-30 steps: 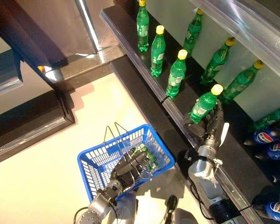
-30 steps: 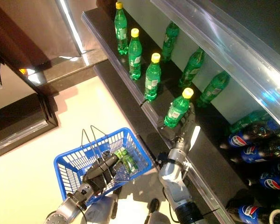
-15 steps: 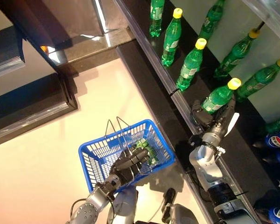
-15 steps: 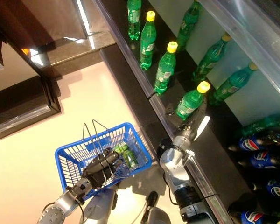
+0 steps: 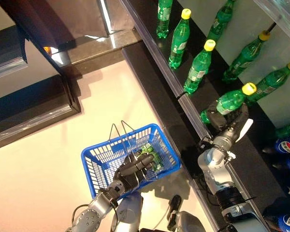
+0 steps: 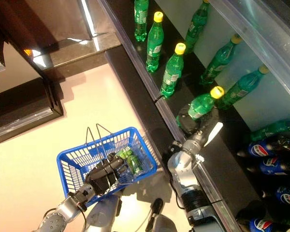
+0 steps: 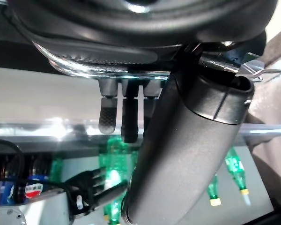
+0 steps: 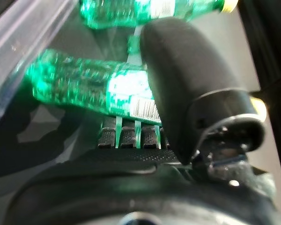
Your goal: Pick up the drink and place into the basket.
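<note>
The left robot hand (image 5: 132, 169) is curling its fingers round the wire handles of the blue basket (image 5: 99, 162), which is hanging above the pale floor (image 5: 48, 159), left of the shelf (image 5: 154, 63). A green bottle (image 5: 152, 161) is lying inside the basket at its shelf-side end. On the shelf, the right robot hand (image 5: 228, 123) is open around the tilted green drink (image 5: 227, 103), fingers and thumb not yet closed on its body. Three more green bottles (image 5: 197, 67) are standing upright further along the shelf.
</note>
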